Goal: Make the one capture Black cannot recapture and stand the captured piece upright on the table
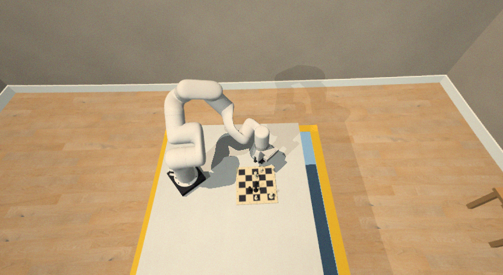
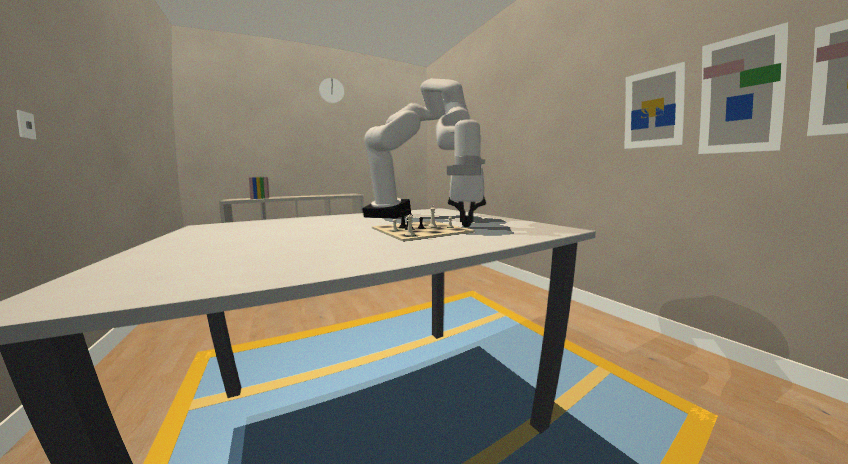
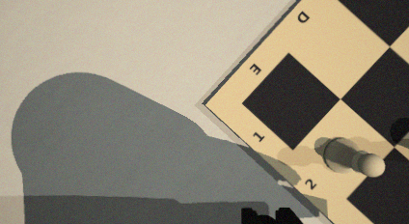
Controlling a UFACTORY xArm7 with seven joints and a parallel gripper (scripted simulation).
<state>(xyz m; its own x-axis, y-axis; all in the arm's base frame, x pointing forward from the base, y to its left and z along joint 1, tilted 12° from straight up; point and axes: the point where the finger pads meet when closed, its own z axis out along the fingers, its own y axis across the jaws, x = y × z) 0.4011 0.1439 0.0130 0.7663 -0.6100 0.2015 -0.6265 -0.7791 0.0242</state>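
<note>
The small chessboard (image 1: 258, 185) lies on the white table and holds several white and black pieces. My gripper (image 1: 260, 160) is just off the board's far edge, low over the table, and is shut on a dark chess piece (image 2: 465, 220); its kind is too small to tell. In the wrist view the board corner near E1 (image 3: 289, 100) shows at the right. A white pawn (image 3: 354, 158) stands on the rank 2 square next to it. My dark fingertips show at the bottom edge, over the shadowed table beside the board.
The arm's base (image 1: 185, 181) stands left of the board. The table's right edge (image 1: 305, 159) is close to the gripper. Black pieces (image 1: 252, 188) stand mid-board and white pieces (image 1: 271, 195) stand on the near rank.
</note>
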